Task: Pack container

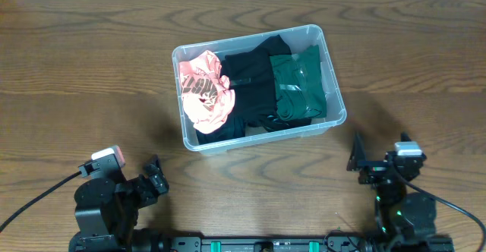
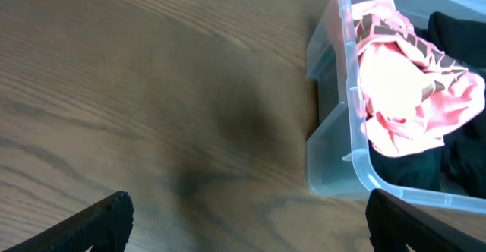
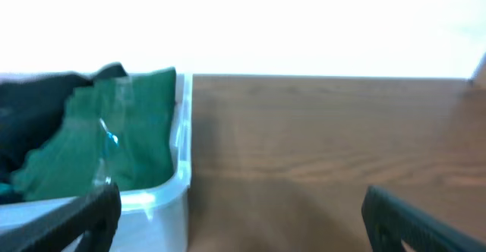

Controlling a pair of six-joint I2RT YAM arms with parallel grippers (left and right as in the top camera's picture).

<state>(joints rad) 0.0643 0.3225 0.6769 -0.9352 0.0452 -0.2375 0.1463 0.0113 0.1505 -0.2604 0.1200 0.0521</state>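
The clear plastic container (image 1: 334, 92) stands at the table's middle. In it lie a pink garment (image 1: 205, 92) at the left, black clothes (image 1: 250, 81) in the middle and a green garment (image 1: 298, 85) at the right. My left gripper (image 1: 156, 177) is open and empty near the front left, well apart from the tub. My right gripper (image 1: 357, 157) is open and empty at the front right. The left wrist view shows the tub's corner (image 2: 334, 153) with the pink garment (image 2: 402, 92). The right wrist view shows the tub's rim (image 3: 182, 130) and the green garment (image 3: 114, 130).
The wooden table (image 1: 83, 70) spreads all round the tub. The two arm bases sit at the front edge, left (image 1: 99, 210) and right (image 1: 406, 214).
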